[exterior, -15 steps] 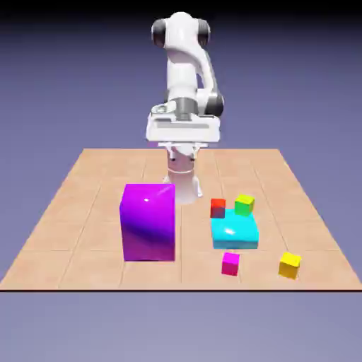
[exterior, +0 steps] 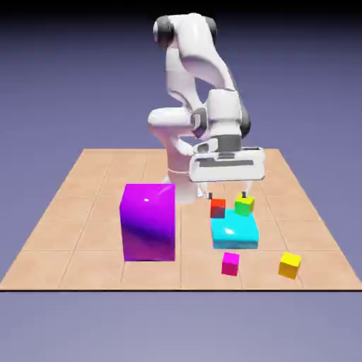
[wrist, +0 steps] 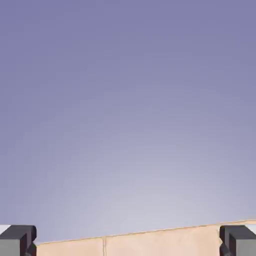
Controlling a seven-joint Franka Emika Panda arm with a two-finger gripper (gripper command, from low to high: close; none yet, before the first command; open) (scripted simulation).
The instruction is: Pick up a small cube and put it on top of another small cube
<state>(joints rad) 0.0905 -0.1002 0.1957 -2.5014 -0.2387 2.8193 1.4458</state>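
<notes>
The claw, fingers apart and empty, is hovering behind the cyan block, probably heading for the yellow cube.

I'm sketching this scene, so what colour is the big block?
The big block is purple, seen best in the exterior view.

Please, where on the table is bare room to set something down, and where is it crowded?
Bare: the strip between the purple block and the magenta cube; also the table's left side beyond the block. Crowded: around the cyan block, with red and lime-green cubes.
</notes>
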